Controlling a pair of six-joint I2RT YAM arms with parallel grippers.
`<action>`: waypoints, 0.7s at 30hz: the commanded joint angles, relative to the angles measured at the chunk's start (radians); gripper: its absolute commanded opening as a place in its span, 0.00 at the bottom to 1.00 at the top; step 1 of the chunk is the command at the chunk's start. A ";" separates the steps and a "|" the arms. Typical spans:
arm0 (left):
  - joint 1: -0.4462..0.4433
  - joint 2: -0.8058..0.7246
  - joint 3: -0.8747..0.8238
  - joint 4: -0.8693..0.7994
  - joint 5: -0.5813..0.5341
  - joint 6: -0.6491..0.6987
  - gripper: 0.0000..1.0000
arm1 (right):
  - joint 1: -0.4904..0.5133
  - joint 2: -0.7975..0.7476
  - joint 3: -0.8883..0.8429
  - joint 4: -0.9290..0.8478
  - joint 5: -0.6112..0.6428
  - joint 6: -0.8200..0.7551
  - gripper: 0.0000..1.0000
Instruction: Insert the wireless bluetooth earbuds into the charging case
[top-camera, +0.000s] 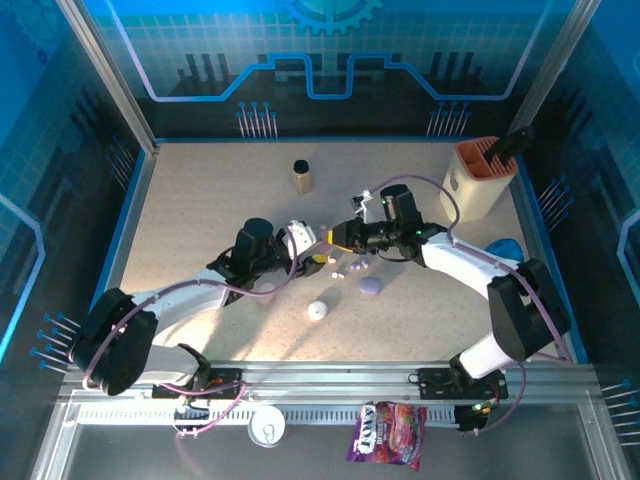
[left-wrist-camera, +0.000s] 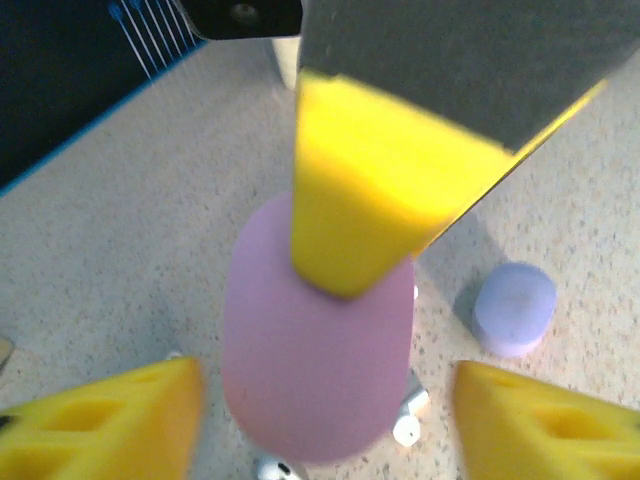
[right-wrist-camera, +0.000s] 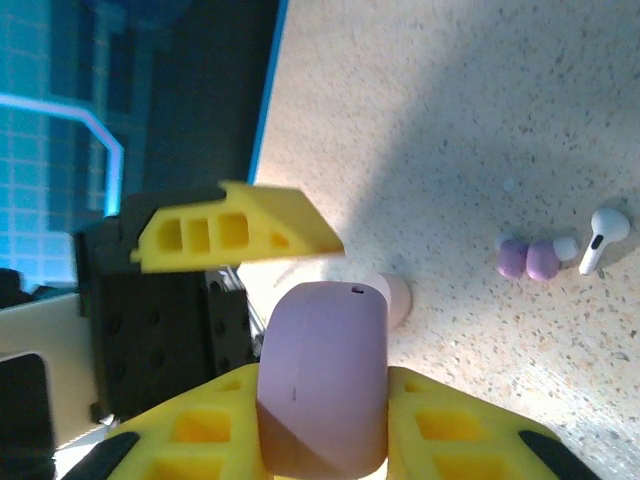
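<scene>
Above the table (top-camera: 200, 200) the right gripper (right-wrist-camera: 322, 432) clamps the pink case (right-wrist-camera: 322, 370), long axis running out along its fingers; the left gripper (left-wrist-camera: 325, 400) stands released around it, loose earbuds (right-wrist-camera: 530, 260) lying below both

The speckled table (top-camera: 190, 230) carries a capped bottle (top-camera: 302, 176) upper centre, an orange holder (top-camera: 480, 180) upper right, and earbuds (top-camera: 356, 266), a lilac puck (top-camera: 370, 287) and a white puck (top-camera: 318, 310) mid-frame.
</scene>
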 joint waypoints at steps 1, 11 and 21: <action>-0.006 -0.039 -0.053 0.234 0.025 -0.105 0.93 | -0.042 -0.071 -0.025 0.079 -0.045 0.072 0.17; 0.024 0.101 -0.158 0.837 0.065 -0.314 0.99 | -0.087 -0.206 -0.078 0.188 -0.089 0.296 0.13; 0.036 0.195 -0.120 0.950 0.194 -0.374 0.98 | -0.097 -0.222 -0.165 0.493 -0.102 0.558 0.10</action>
